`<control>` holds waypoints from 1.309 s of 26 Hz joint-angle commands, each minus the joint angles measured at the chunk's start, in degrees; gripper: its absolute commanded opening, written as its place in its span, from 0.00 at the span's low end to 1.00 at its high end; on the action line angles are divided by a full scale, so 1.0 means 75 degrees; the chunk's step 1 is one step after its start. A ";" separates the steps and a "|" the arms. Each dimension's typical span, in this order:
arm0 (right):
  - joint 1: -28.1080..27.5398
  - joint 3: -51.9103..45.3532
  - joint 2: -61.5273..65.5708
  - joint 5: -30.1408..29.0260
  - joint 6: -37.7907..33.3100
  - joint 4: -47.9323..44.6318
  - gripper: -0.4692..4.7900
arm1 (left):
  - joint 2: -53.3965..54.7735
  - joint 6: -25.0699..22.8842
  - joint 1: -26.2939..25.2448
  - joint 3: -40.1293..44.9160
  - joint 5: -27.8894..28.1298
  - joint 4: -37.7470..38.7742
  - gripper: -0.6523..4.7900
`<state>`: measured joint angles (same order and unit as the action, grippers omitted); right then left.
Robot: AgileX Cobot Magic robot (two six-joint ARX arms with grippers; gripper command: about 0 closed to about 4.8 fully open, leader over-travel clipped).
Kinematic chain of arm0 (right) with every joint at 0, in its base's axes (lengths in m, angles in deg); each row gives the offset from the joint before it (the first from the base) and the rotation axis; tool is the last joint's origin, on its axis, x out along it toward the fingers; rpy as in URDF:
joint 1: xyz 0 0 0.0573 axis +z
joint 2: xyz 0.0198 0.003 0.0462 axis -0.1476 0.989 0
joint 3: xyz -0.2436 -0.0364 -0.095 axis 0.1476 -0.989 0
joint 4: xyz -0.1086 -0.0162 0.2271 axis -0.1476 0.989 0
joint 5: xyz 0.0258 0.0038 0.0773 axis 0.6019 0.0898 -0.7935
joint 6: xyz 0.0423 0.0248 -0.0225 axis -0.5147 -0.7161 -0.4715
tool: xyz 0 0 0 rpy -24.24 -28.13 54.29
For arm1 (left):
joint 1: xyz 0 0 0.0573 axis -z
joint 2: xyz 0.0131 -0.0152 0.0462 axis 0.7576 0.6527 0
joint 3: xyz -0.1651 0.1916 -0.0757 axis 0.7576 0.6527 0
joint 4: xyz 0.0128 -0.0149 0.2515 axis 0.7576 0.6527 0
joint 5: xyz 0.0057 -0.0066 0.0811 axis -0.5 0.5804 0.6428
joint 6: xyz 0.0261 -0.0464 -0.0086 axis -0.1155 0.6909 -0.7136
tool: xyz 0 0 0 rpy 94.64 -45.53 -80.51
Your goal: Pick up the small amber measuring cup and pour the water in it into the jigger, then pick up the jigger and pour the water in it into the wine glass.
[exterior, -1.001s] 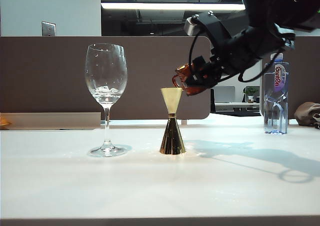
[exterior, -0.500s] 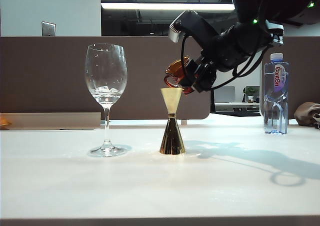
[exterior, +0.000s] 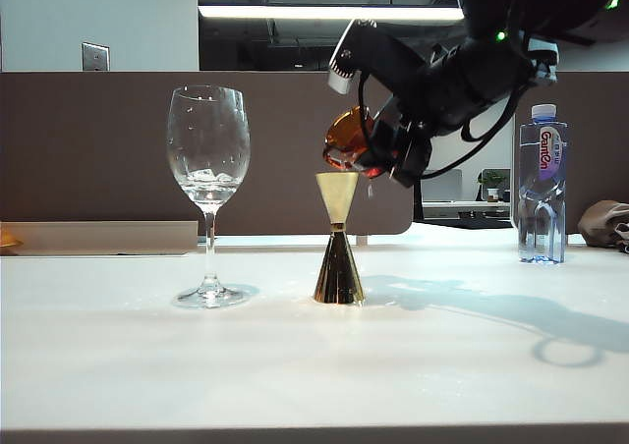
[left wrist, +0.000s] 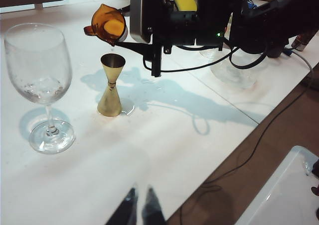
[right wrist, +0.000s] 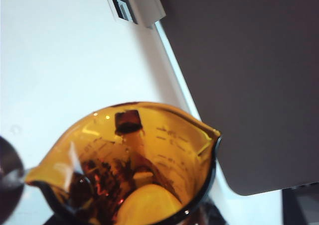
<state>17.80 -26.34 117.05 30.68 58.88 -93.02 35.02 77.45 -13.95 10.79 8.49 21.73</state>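
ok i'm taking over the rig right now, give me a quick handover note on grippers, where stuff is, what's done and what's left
Right gripper: shut on the small amber measuring cup, held tipped over the jigger, spout toward its top cone.
Left gripper: raised well above table height, holding nothing; whether open or shut is unclear.
Jigger: upright on the white table, right of the wine glass.
Wine glass: upright, with what looks like a little liquid or glare low in its bowl.
Done: cup picked up and tilted to pour; a thin drip is visible.
Left: finish the pour, set the cup down, pick up the jigger, pour it into the wine glass.
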 commanded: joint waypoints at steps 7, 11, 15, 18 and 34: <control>0.0006 0.0032 -0.0504 0.0003 0.0644 -0.0195 0.09 | 0.0006 -0.0023 0.0006 -0.0044 0.0006 -0.0099 0.17; 0.0085 0.0032 -0.0632 -0.0047 0.1195 -0.0137 0.09 | 0.0006 -0.0023 0.0006 -0.0044 0.0003 -0.0099 0.17; 0.0187 0.0032 -0.0659 -0.0047 0.1230 -0.0058 0.09 | 0.0006 -0.0023 0.0006 -0.0044 0.0003 -0.0099 0.17; 0.0230 0.0032 -0.0659 -0.0029 0.1381 -0.0055 0.09 | 0.0006 -0.0023 0.0006 -0.0044 0.0003 -0.0099 0.17; 0.0294 0.0038 -0.0659 0.0125 0.3398 -0.0070 0.09 | 0.0006 -0.0023 0.0006 -0.0044 0.0003 -0.0099 0.17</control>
<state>19.96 -26.34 112.66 31.88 82.77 -92.03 35.02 77.45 -13.95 10.79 8.49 21.73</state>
